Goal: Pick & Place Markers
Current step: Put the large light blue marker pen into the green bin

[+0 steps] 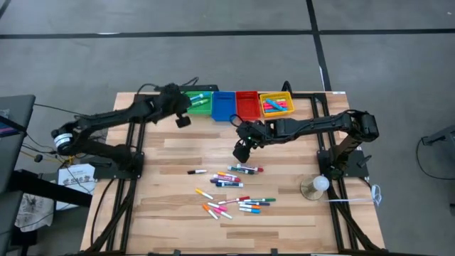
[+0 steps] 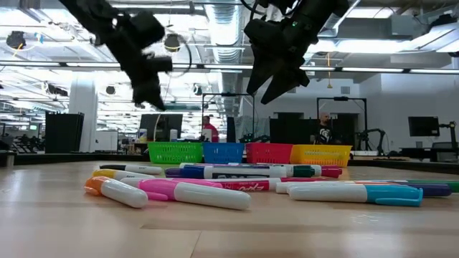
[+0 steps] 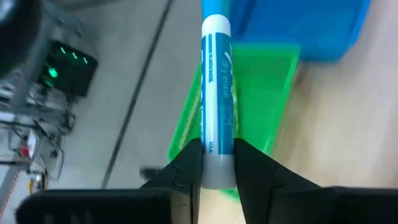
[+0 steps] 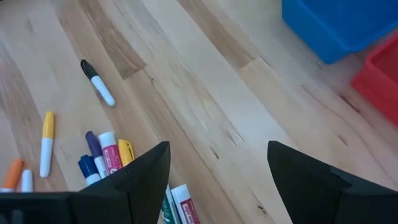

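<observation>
Item 1, left gripper (image 3: 217,163): I have it raised above the table's far edge, over the green bin (image 1: 199,102). Its fingers (image 3: 186,168) are pinched on the white barrel of a blue-capped dry-erase marker (image 3: 217,93), which points away from the wrist toward the green and blue bins below.

Item 2, right gripper (image 4: 217,168): I hold it in the air near the table's middle, on my side of the blue bin (image 1: 223,105) and red bin (image 1: 247,104), just beyond the marker pile. Its jaws stand wide apart with nothing between them; bare wood shows through the gap.

Item 3, loose markers (image 1: 234,190): these lie flat on the wooden table (image 1: 163,213) in two loose clusters toward the near half, one just below the right gripper, the other closer to the near edge. Colours I can make out include pink, orange, blue, green, yellow and white. One black-capped marker (image 4: 98,83) lies alone, apart from the rest toward the left arm's side.

Item 4, bins: four in a row along the far edge, touching or nearly so: green, blue, red, yellow bin (image 1: 276,104). I see markers already in the green and yellow ones; the red looks empty from above.
</observation>
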Motion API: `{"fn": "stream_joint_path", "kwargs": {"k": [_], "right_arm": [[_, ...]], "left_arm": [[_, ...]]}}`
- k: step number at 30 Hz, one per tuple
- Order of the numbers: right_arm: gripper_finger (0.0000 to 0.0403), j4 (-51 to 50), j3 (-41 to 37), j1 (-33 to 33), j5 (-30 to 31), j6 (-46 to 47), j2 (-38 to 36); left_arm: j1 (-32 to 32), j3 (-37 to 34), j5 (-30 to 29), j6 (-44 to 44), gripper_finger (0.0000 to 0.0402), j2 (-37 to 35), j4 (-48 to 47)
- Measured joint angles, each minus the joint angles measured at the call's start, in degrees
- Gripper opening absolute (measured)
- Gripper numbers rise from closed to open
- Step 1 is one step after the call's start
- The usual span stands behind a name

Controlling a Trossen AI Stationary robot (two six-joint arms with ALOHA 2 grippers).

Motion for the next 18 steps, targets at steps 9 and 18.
{"fn": "stream_joint_path", "kwargs": {"k": [9, 18], "right_arm": [[0.026, 0.4, 0.0, 0.1, 0.0, 0.0, 0.0], [0.026, 1.2, 0.0, 0.2, -0.2, 0.0, 0.0]], "left_arm": [[4.4, 0.0, 3.5, 5.4, 0.0071, 9.8, 5.1], [4.7, 0.0, 2.0, 5.8, 0.0188, 13.5, 10.4]]}}
